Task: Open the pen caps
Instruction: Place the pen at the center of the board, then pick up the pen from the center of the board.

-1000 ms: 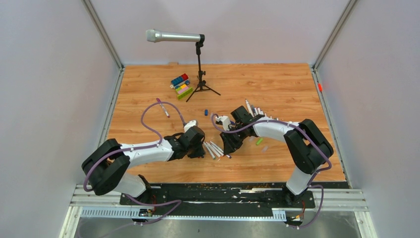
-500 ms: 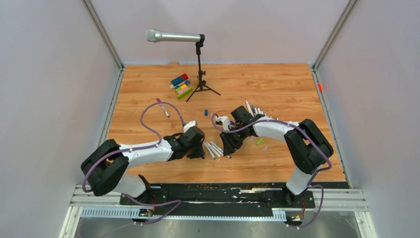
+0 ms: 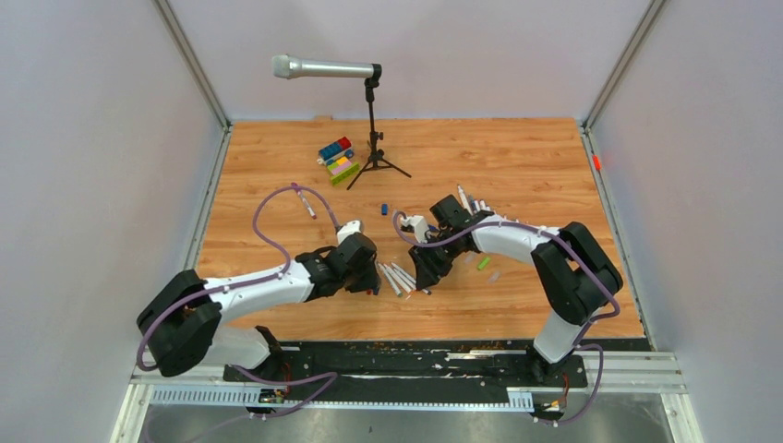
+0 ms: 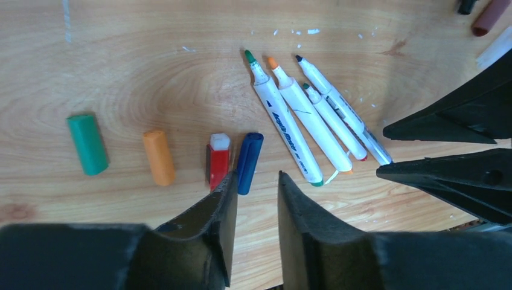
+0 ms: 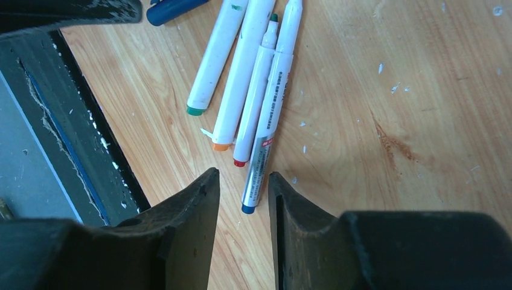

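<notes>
Several uncapped pens (image 4: 302, 124) lie side by side on the wooden table, between my two grippers; the top view shows this pen bunch (image 3: 399, 277) too. Loose pen caps lie left of them: green (image 4: 87, 144), orange (image 4: 159, 157), red (image 4: 218, 163) and blue (image 4: 249, 162). My left gripper (image 4: 256, 176) is open and empty, its tips just short of the red and blue caps. My right gripper (image 5: 243, 175) is open over the blue end (image 5: 247, 208) of the outermost pen (image 5: 272, 90), which rests on the table between the fingers.
More pens (image 3: 475, 205) lie behind the right wrist, and one pen (image 3: 303, 199) lies alone at the left. A green cap (image 3: 483, 263) and a blue cap (image 3: 384, 209) lie loose. Microphone (image 3: 325, 66) on its stand (image 3: 374, 138) and toy blocks (image 3: 337, 159) are at the back. The table's front edge (image 5: 90, 139) is close.
Both grippers have opened wider. The left arm has drawn back a little to the left, away from the pens. The right arm has hardly moved.
</notes>
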